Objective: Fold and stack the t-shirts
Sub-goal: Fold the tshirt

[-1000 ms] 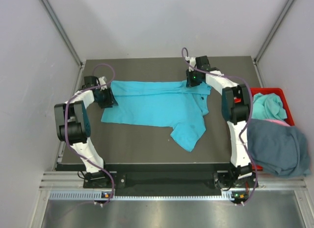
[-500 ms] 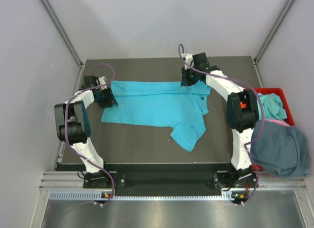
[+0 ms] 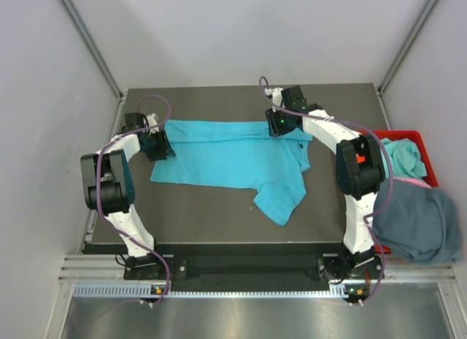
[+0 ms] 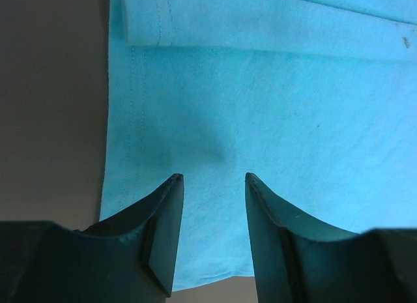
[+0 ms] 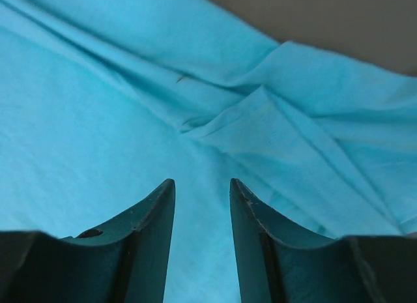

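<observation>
**Both hands released over the spread turquoise t-shirt**

The turquoise t-shirt (image 3: 233, 153) lies spread across the dark surface (image 3: 219, 215) in the upper middle of the top view. Its body runs left to right, one long edge is folded over along the top, and a sleeve sticks out toward the lower right.

The left hand (image 3: 157, 144) sits at the shirt's left end. In its wrist view the fingers (image 4: 166, 218) stand apart, with nothing between them. The flat cloth and its stitched hem lie just beyond the tips, and bare surface shows along the left of the frame.

The right hand (image 3: 276, 123) is at the shirt's upper edge, right of centre in the top view. Its wrist view also shows the fingers (image 5: 153, 218) parted and gripping nothing. Creased folds of the cloth run across the frame ahead of the tips.

At the right edge of the top view, off the surface, stands a red bin (image 3: 408, 137). A crumpled teal cloth (image 3: 400, 158) lies in it. A slate blue-grey t-shirt (image 3: 416, 222) is heaped over its near end, and a pinkish cloth (image 3: 413, 181) shows as a sliver between the two.
</observation>
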Motion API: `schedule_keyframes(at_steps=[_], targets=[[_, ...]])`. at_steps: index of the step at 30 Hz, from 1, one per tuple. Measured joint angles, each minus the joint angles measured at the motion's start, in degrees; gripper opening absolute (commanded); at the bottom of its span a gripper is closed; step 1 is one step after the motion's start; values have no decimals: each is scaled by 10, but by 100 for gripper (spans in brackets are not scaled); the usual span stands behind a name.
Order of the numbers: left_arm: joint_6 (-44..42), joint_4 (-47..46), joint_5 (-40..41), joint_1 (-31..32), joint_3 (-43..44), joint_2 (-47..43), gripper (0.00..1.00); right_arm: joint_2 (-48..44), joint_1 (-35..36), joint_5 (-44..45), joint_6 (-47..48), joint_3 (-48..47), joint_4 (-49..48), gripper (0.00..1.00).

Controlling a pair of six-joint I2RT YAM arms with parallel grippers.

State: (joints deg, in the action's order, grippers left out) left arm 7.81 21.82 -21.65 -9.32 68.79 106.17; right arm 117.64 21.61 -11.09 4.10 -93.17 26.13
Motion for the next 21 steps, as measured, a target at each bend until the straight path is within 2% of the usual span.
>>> schedule_keyframes(at_steps=[9, 15, 16, 19, 20, 21], targets=[[0, 0, 1, 0, 0, 0, 48, 96, -13, 50, 9, -106, -7, 40], [-2, 0, 3, 0, 0, 0, 48, 138, -20, 64, 9, -131, -1, 40], [-2, 0, 3, 0, 0, 0, 48, 139, -21, 65, 9, -131, 0, 38], [-2, 0, 3, -1, 0, 0, 48, 139, -23, 66, 12, -131, 0, 17], [-2, 0, 2, -1, 0, 0, 48, 139, -24, 66, 13, -131, 0, 6], [-2, 0, 2, -1, 0, 0, 48, 139, -24, 67, 12, -131, 0, 2]])
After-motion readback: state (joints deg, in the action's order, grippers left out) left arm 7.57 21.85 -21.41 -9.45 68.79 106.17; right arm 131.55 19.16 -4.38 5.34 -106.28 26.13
